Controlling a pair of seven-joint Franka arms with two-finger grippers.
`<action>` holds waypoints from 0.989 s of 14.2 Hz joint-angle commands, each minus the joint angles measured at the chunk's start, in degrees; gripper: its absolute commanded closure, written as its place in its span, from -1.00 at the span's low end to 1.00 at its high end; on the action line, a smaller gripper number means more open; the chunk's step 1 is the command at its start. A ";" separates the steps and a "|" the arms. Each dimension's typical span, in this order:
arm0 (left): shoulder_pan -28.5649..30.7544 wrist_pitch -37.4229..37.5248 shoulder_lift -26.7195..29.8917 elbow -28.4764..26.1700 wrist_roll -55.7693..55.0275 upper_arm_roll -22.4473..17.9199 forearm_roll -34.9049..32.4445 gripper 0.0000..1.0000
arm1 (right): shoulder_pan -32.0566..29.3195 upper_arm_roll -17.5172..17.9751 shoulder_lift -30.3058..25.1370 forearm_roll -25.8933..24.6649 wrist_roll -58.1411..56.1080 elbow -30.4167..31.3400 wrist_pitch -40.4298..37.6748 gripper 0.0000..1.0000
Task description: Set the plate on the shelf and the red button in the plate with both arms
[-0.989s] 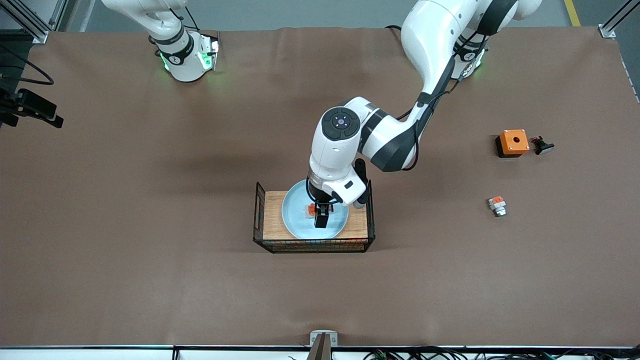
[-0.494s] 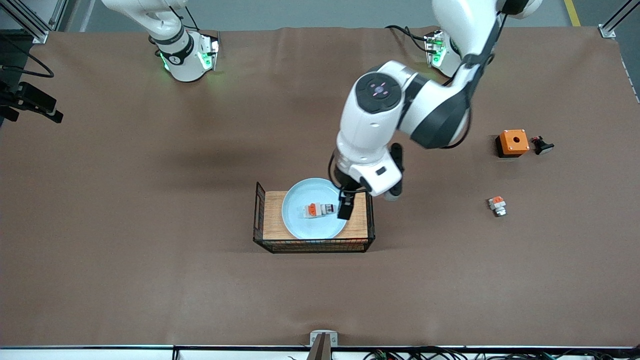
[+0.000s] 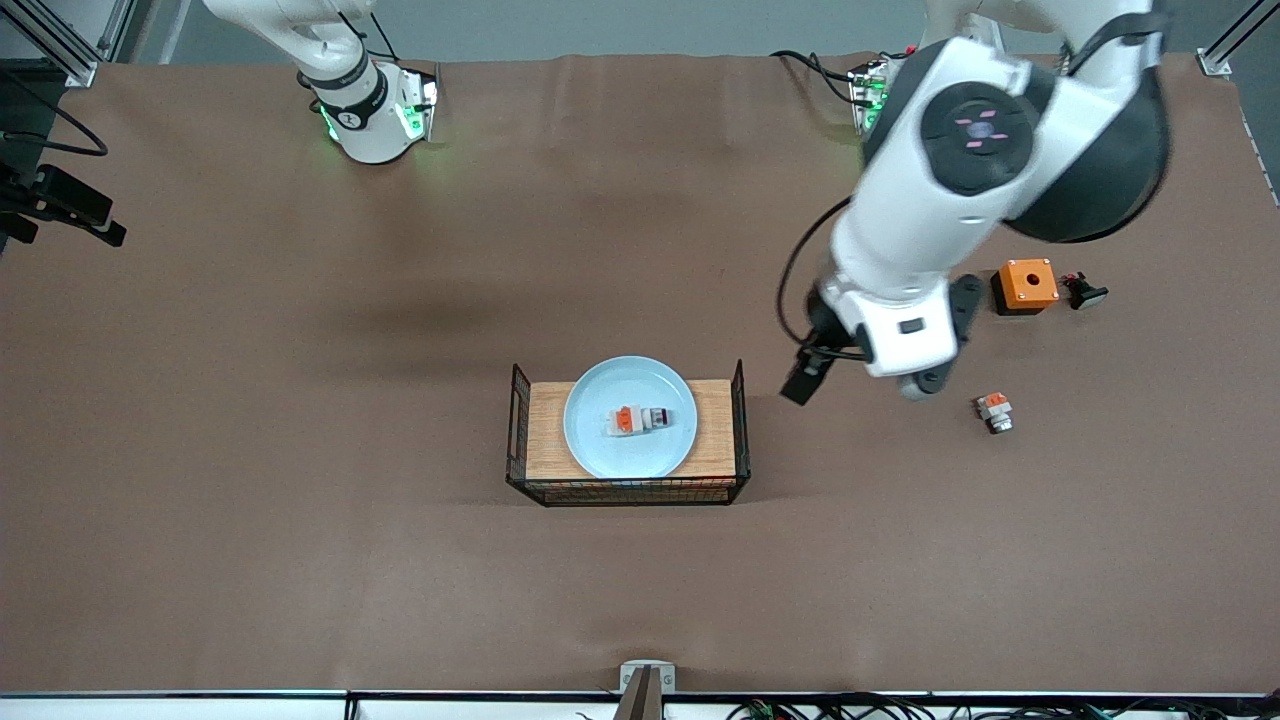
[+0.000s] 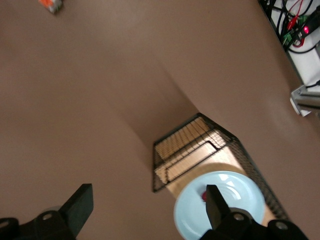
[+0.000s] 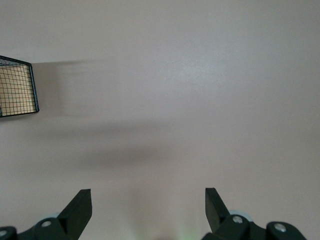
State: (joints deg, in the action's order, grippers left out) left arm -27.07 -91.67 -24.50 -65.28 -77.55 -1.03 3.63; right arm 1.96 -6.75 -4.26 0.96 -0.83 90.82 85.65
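The pale blue plate (image 3: pixel 640 455) lies in a black wire basket (image 3: pixel 625 492) with a wooden floor, at mid-table. On the plate rests the red button (image 3: pixel 638 419), a small white-and-grey block with an orange middle. My left gripper (image 3: pixel 805 378) hangs open and empty in the air, over bare table between the basket and the left arm's end. The left wrist view shows the plate (image 4: pixel 245 197), the button's red cap (image 4: pixel 204 196) and the basket (image 4: pixel 190 145) past my left gripper (image 4: pixel 147 197). My right gripper (image 5: pixel 147 197) is open and empty over bare table, at the left edge of the front view.
Toward the left arm's end lie a small orange-and-white block (image 3: pixel 994 410), an orange box with a hole (image 3: pixel 1026 284) and a small black part (image 3: pixel 1085 291) beside it. A basket corner (image 5: pixel 17 87) shows in the right wrist view.
My left gripper has lifted off the plate, leaving the red button lying there, and swung up and toward the left arm's end of the table. The right arm has not moved.
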 commanded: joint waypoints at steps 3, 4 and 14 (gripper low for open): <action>6.84 -0.18 14.98 -19.06 26.51 0.33 1.12 -0.99 | -0.73 0.42 -1.71 0.01 -0.48 1.72 0.22 -1.00; 8.77 -0.44 16.83 -21.62 31.62 0.42 1.12 -0.99 | -0.99 0.51 -1.71 0.01 -0.40 1.72 0.22 -1.00; 19.59 -10.98 31.78 -43.42 58.46 0.16 0.33 -0.99 | -1.53 2.18 -1.80 0.01 -0.48 1.72 0.39 -1.00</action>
State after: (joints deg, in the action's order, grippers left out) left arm -8.93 -98.89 2.07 -102.21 -22.42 -1.16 3.95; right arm 0.49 -4.81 -4.35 0.96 -0.83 91.07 85.58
